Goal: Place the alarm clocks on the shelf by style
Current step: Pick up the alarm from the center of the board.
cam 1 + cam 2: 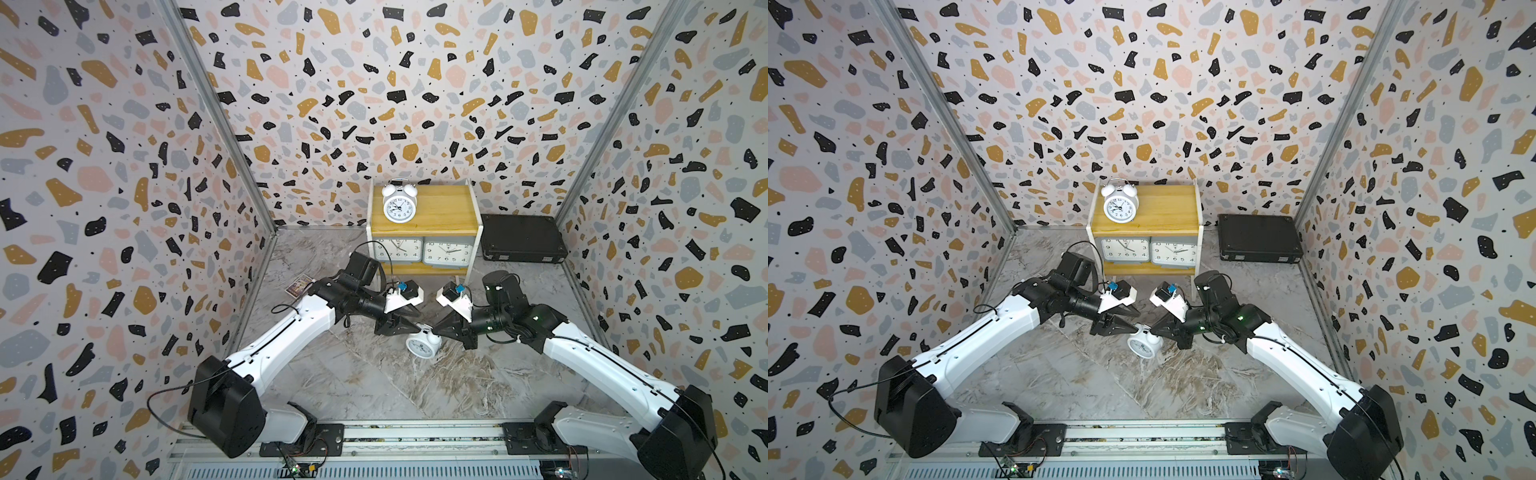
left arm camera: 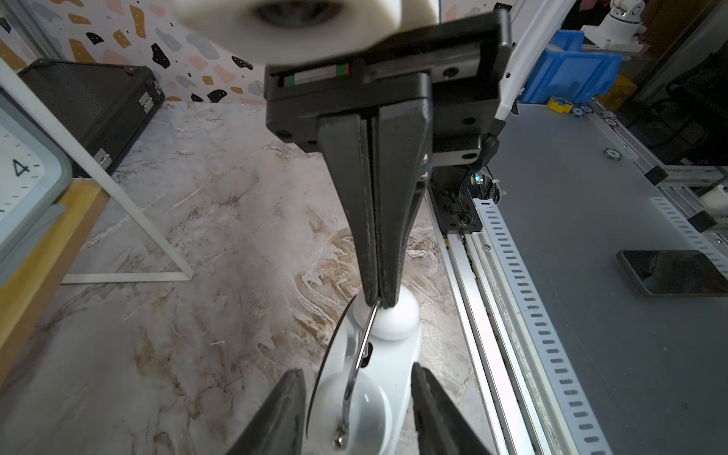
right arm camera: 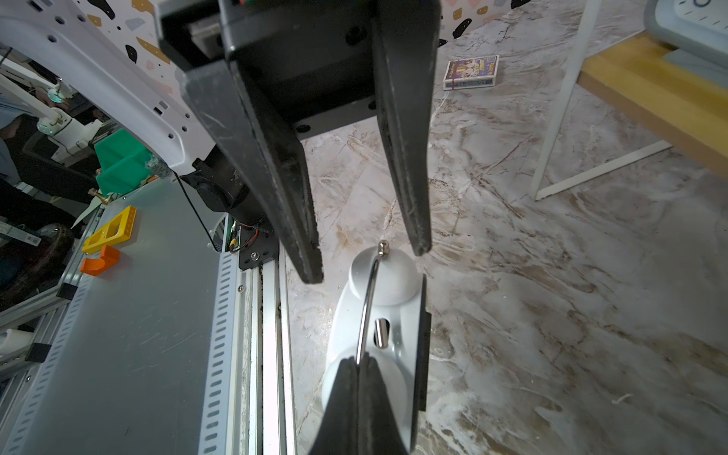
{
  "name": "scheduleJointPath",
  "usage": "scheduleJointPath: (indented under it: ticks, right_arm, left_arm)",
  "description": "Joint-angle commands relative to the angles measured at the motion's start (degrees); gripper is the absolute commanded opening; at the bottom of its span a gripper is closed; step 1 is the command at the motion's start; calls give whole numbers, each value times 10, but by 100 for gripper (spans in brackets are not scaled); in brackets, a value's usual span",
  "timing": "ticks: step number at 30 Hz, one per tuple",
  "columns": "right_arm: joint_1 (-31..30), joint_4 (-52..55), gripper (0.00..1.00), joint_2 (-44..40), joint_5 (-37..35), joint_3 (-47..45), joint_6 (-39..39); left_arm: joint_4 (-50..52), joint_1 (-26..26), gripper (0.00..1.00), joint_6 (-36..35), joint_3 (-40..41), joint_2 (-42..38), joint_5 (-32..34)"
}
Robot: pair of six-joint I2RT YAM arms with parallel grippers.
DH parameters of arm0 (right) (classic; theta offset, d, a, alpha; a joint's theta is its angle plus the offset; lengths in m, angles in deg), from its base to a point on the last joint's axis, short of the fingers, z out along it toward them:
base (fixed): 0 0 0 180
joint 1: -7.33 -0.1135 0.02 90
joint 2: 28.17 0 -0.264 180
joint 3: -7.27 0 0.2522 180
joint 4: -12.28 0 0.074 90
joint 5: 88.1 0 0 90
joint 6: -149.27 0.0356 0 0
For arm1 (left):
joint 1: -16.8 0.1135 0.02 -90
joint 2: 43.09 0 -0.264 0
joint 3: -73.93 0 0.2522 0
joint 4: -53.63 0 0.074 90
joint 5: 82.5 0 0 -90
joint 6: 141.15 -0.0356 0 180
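Nearest: front rail (image 1: 415,436), both my shoulders bolted to it. Beyond lies the marble table (image 1: 365,390), bare up to where the arms meet. Far left, a card box (image 1: 298,286) behind my left forearm, out of the way.

My left pincer (image 2: 356,370) is spread, one finger either side of a bell of the loose clock (image 1: 423,344). Gaps show on both sides; nothing gripped. That clock is mid-table, tilted, face toward the top views. Whether it touches the marble I cannot tell. My right pincer (image 2: 377,301) is pressed together on its wire handle (image 3: 368,299).

Step, as I judge it: passing the last clock between arms. The shelf (image 1: 444,208) already carries both grey clocks (image 1: 397,249) side by side on the lower board. The matching bell clock (image 1: 399,204) stands at the left of the top board. Next move probably needs one firm hold, the other pincer off, a lift over the top board's front edge, then a set-down on its bare right half.

Room: white corner posts frame that slot. Lower board is full. A black case (image 1: 521,239) lies right of the shelf, off the path.
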Motion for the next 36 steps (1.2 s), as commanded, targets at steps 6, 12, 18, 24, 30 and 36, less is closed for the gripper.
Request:
scheduleJointPath:
  ticks: [6, 12, 18, 24, 30, 36]
  right_arm:
    - [-2, -17, 0, -4, 19, 34, -6]
    - [-2, -16, 0, -5, 7, 32, -5]
    - [-2, -51, 31, -20, -25, 11, 16]
    - [-1, -92, 66, -48, -42, -21, 32]
    - [1, -99, 74, -60, -39, -39, 28]
    - [3, -111, 78, -67, -23, -48, 29]
  left_arm:
    - [17, -11, 25, -18, -20, 14, -14]
    - [36, -11, 0, -13, -40, 18, -7]
    - [17, -11, 0, 34, -49, -9, 25]
    - [-6, -10, 0, 86, -49, -52, 74]
    - [-12, -8, 0, 126, -65, -76, 85]
    - [-11, -7, 0, 154, -84, -78, 63]
